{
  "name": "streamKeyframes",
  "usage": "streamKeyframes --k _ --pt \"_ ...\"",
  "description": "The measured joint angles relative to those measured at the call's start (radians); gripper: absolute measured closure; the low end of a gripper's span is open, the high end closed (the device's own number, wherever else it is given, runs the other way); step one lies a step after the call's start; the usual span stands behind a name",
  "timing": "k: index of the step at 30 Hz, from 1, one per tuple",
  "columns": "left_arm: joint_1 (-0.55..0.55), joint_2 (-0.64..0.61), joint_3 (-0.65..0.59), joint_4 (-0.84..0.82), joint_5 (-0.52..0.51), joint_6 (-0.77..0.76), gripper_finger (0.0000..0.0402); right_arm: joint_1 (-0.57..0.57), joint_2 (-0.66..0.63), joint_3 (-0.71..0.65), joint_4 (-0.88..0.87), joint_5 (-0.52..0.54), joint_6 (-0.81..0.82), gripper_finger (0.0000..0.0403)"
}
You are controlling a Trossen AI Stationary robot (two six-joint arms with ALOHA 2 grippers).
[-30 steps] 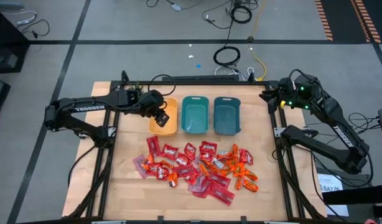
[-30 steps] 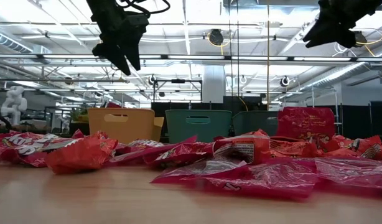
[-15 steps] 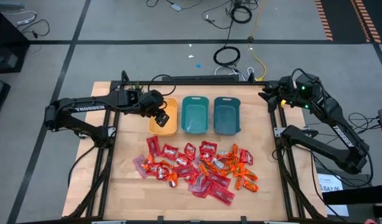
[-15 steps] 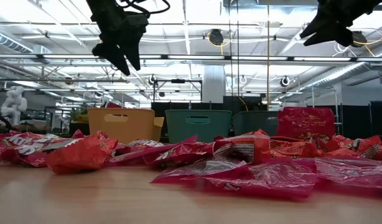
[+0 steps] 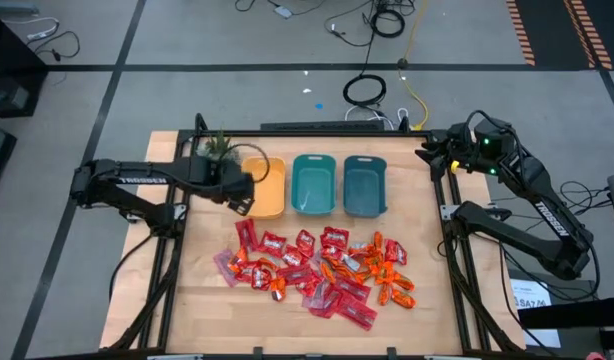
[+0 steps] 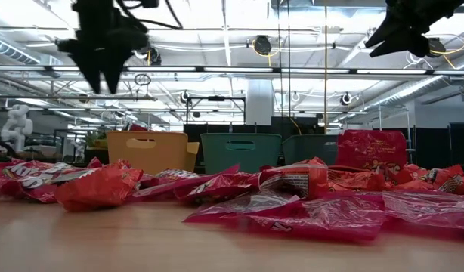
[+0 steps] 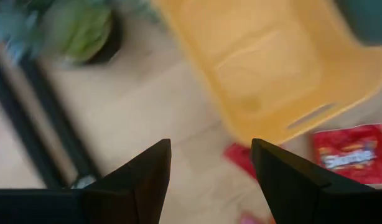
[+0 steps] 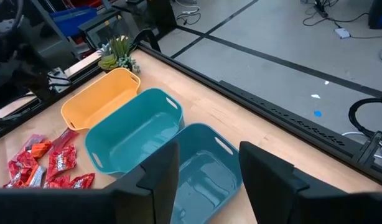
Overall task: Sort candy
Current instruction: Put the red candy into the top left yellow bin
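Many candy (image 5: 317,270) packets lay heaped in front of three bins. The left gripper (image 5: 239,197), jaws apart and probably empty, hung beside the yellow bin (image 5: 272,190); it should move across and down to one loose packet.

The candy (image 5: 317,272) is mostly bright red, with some pinkish-red packets and small orange pieces; some red packets have white writing. One bin (image 5: 267,189) is yellow. The two other bins (image 5: 313,184) beside it are teal. The bench (image 5: 207,300) is light brown wood. The little plant (image 5: 219,147) is green. The arms (image 5: 137,180) are dark, nearly black. The floor (image 5: 237,90) is grey with dark lines.
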Motion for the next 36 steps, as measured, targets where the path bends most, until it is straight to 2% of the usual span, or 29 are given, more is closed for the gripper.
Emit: streamKeyframes --k 10,15,19,23,29,36 --pt "-0.309 -0.031 -0.034 -0.071 -0.013 -0.515 0.0168 0.0 0.0 0.0 -0.005 0.0 0.0 0.0243" --pt "-0.448 -0.056 -0.184 0.102 0.021 -0.769 0.0168 0.0 0.0 0.0 -0.006 0.0 0.0 0.0243" --pt "-0.495 -0.058 -0.308 0.293 0.061 -0.913 0.0168 0.0 0.0 0.0 -0.006 0.0 0.0 0.0243" --pt "-0.52 -0.058 -0.405 0.403 0.106 -1.028 0.0168 0.0 0.0 0.0 -0.006 0.0 0.0 0.0243" --pt "-0.565 -0.058 -0.463 0.414 0.183 -1.164 0.0169 0.0 0.0 0.001 -0.02 -0.001 0.0 0.0243" --pt "-0.577 -0.045 -0.526 0.559 0.206 -1.179 0.0169 0.0 0.0 0.001 -0.054 -0.001 -0.001 0.0243"
